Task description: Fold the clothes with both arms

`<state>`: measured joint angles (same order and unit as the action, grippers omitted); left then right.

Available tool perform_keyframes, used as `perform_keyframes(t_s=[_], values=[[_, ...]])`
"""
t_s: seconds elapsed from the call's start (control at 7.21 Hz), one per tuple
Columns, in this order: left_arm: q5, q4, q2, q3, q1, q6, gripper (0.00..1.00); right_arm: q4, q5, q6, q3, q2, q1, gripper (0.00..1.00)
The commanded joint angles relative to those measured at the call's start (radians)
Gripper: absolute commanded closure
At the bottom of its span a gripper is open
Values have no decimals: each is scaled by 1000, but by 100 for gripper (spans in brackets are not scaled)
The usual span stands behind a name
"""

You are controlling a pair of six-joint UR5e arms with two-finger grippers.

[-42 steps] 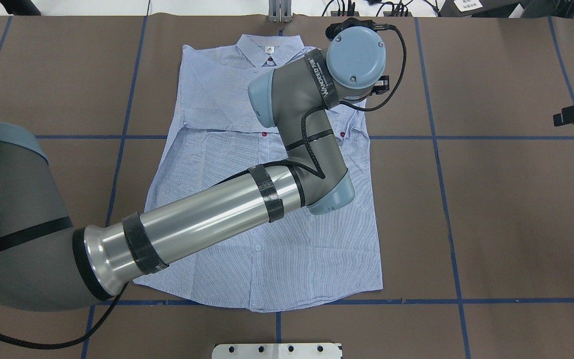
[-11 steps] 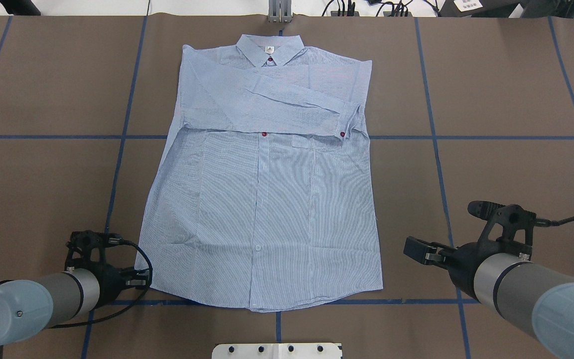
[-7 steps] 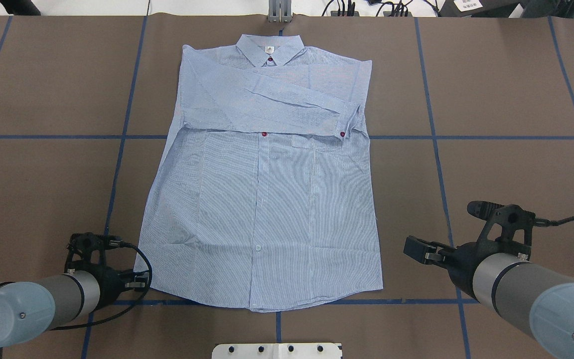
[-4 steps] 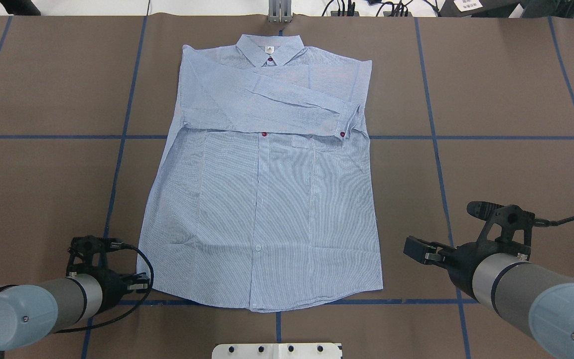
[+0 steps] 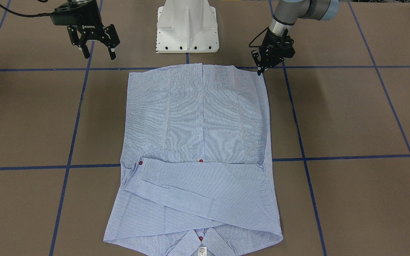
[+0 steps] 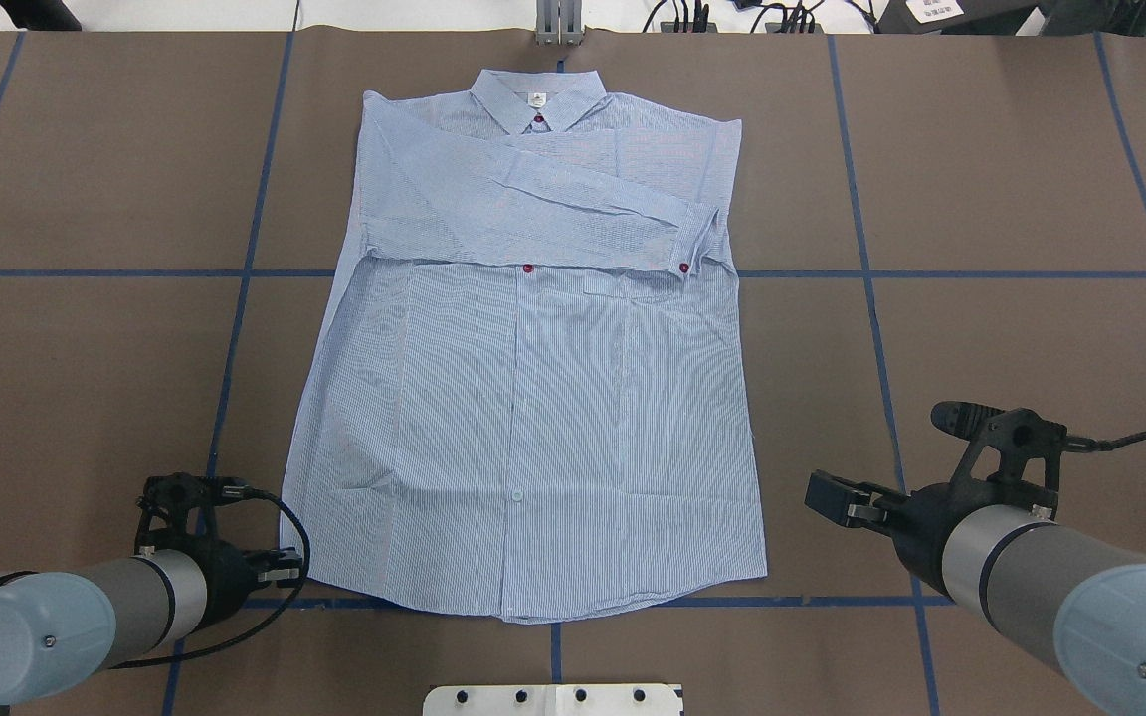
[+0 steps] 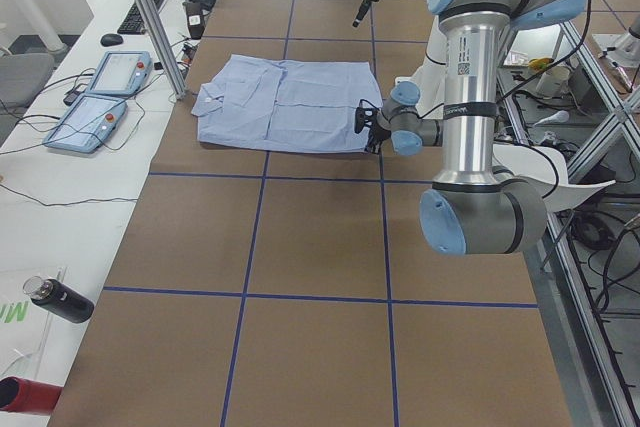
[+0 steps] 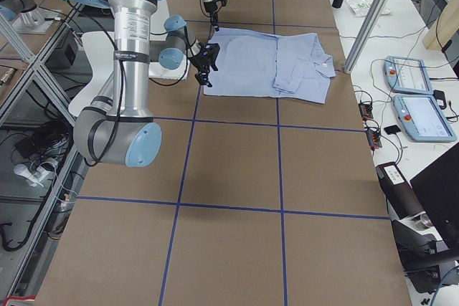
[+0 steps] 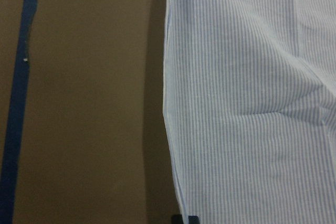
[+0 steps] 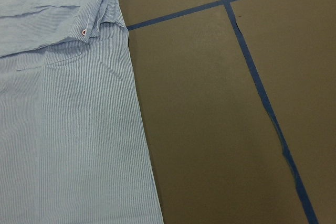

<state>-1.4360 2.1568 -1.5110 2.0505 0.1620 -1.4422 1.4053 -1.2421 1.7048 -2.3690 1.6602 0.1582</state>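
Shirt (image 6: 533, 418) flat mid-frame, sleeves crossed over chest. Left gripper (image 5: 261, 72), upper right in front view: fingers together at hem corner, unclear if cloth is caught. Right gripper (image 5: 99, 55), upper left: spread, off the hem. Get it onto its corner, then lift both level.

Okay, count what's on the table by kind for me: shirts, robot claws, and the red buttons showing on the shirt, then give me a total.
Shirt: 1
Claws: 2, the left claw and the right claw
Red buttons: 3
Total: 6
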Motion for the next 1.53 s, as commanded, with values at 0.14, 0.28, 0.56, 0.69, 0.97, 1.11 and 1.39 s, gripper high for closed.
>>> perform_keyframes(t_s=[0.14, 0.28, 0.56, 0.69, 0.97, 1.11, 1.39], values=[[3, 6, -18, 8, -1, 0, 100, -143, 55, 33, 94, -4, -31, 6], [5, 9, -18, 10, -1, -1, 100, -146, 59, 62, 129, -5, -37, 25], [69, 11, -17, 17, -2, -1, 100, -147, 65, 116, 152, -14, -63, 47], [74, 11, -18, 19, -2, -1, 100, -149, 88, 152, 163, -28, -86, 56], [103, 11, -15, 26, -1, -1, 100, -149, 139, 211, 188, -50, -138, 57], [104, 11, -14, 28, -1, -1, 100, -150, 166, 240, 201, -50, -163, 58], [118, 9, -14, 28, -1, -1, 100, -150, 205, 242, 258, -81, -184, 59]])
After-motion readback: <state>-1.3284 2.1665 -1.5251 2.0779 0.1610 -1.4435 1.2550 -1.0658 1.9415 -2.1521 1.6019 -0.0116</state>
